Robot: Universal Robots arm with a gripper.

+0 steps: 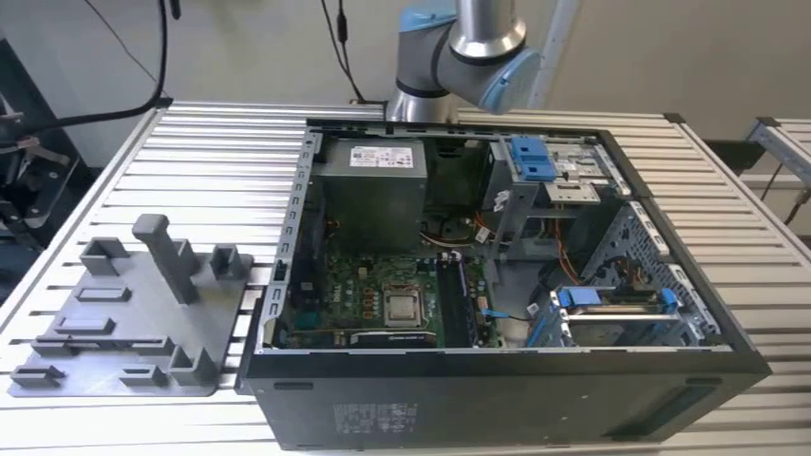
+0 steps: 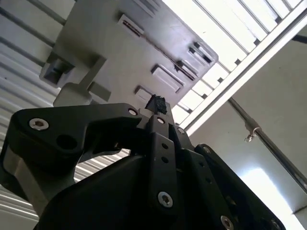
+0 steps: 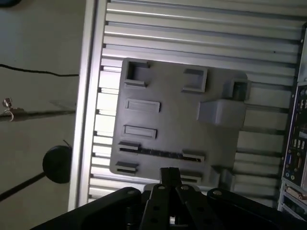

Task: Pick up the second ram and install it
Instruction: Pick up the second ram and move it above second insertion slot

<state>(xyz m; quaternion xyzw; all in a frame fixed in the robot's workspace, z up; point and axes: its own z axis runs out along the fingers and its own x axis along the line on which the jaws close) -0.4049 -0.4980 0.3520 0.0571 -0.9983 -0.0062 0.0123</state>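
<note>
The grey holder tray keeps the second ram on edge in a slot, a thin dark strip. The fingers, clenched together and empty, hang near it. A good grasp, I judge, needs them square across its length. Pale walls and cables back the ribbed desk bearing the open computer case.

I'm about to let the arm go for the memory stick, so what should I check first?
1. Second ram seated on edge in grey tray: ok.
2. Pincer over the tray, off the ram: ok.
3. Pincer lined up with the ram: cannot tell.
4. Tall post apart from the ram: ok.
5. Computer case open, motherboard exposed: ok.
6. Room on the motherboard for it: cannot tell.
</note>
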